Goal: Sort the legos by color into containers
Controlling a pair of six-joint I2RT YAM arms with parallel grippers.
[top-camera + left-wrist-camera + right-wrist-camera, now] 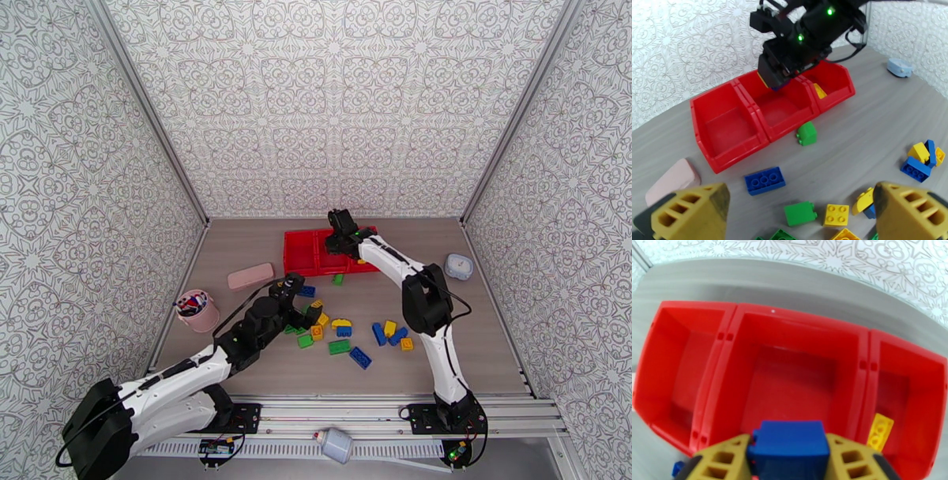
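Bench read as a clock face, 12 o'clock at the far wall.
The containers stand in a row at 12 o'clock, with left, middle and right bin side by side. A single brick lies in the right bin. The right gripper hangs over the middle bin, a held brick between its jaws. A lone brick sits just before the row. The loose legos spread from the centre toward 6 o'clock, and the left gripper hovers above their 9 o'clock end, jaws apart. A cup of pens stands at 9 o'clock. A flat case lies at 10 o'clock, between cup and row. A small lidded box sits at 2 o'clock.
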